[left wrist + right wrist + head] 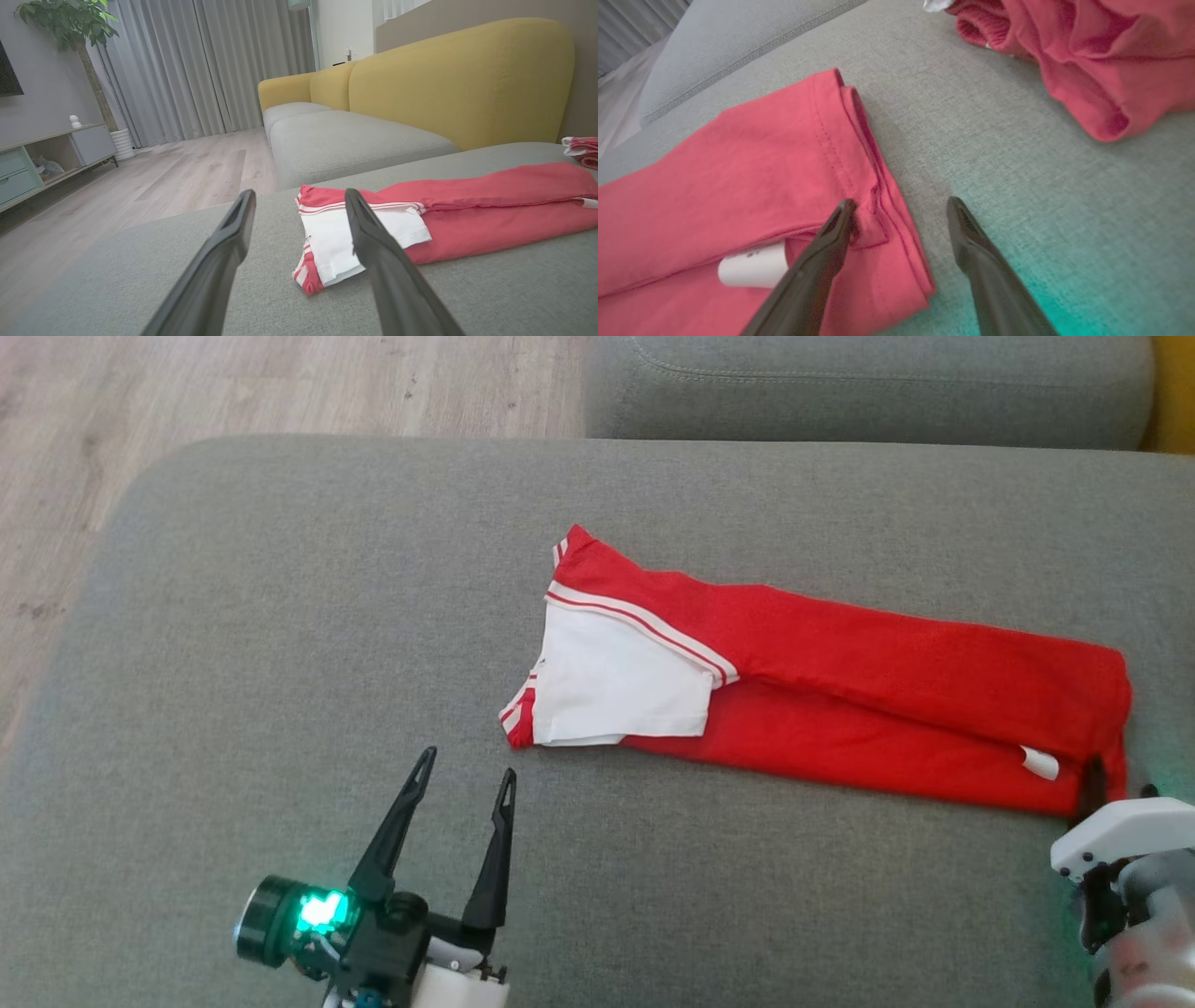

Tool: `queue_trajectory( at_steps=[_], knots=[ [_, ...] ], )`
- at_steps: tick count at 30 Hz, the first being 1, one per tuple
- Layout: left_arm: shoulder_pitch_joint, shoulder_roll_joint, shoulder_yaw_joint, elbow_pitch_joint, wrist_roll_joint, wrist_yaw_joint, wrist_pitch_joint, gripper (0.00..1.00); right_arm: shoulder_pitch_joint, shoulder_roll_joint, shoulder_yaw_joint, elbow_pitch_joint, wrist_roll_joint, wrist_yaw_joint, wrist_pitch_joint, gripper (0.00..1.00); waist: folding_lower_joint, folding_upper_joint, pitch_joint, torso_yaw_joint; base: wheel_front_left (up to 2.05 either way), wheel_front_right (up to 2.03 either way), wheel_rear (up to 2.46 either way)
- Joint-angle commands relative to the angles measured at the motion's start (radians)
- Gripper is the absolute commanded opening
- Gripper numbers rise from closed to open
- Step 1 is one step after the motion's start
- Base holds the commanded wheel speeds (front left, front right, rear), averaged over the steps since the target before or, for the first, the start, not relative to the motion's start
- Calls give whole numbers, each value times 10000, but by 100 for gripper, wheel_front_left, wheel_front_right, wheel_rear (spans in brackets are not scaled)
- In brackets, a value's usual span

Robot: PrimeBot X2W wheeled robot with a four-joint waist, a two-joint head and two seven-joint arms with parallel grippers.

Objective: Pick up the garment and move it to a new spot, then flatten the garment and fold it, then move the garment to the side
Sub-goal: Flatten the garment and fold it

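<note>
Head view: folded red garment lies on the grey cushion, long axis left to right.
We note its white-panelled end points left and its hem right, with bare cushion left and front. Left gripper is spread wide and empty near the white end. Right gripper is spread, straddling the hem corner and gripping nothing.

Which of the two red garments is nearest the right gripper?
The flat, folded one with the white label: its hem edge sits at the right gripper's fingertips. The other red garment lies crumpled farther off.
</note>
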Motion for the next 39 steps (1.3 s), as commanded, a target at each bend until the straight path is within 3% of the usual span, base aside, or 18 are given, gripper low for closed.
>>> queue_trajectory(
  at_steps=[1,2,3,4,8,13,17,22,30,39],
  knots=[
    [-288,-5,434,-246,73,-60,-95,100,-252,-66,168,-29,-141,-7,128,96,-1,0,10,34,0,0,0],
    [-282,-43,477,-243,90,-86,-95,100,-237,-66,109,97,-185,-7,190,71,-1,0,4,48,0,0,0],
    [-268,-81,518,-240,106,-110,-95,100,-229,-62,59,188,-219,-7,199,27,-1,0,-16,57,0,0,0],
    [-243,-117,556,-231,120,-136,-95,100,-227,-30,20,238,-238,-7,148,0,-1,0,-50,56,0,0,0],
    [-99,-258,676,-207,175,-250,-95,100,-122,-351,-264,80,-473,-7,-428,0,-1,0,-221,14,0,0,0],
    [49,-389,861,-197,294,-415,-95,100,-98,-1543,-520,-422,-968,-7,-679,0,-1,0,-420,-116,0,0,0],
    [150,-431,958,-166,361,-547,-95,100,-501,-1901,-159,-858,-938,-7,-687,0,-1,0,-545,-238,0,0,0],
    [296,-522,1005,-51,451,-675,-95,100,-940,-1041,1357,-2110,-80,-7,-747,0,-1,0,-818,-322,0,0,0],
    [422,-673,948,94,556,-955,-95,100,-24,769,3945,-5474,1145,-7,105,0,-1,0,-1061,-52,0,0,0],
    [338,-822,932,242,629,-1225,-95,100,951,1173,5987,-6853,1967,-7,1037,0,-1,0,-897,612,0,0,0]
  ],
)
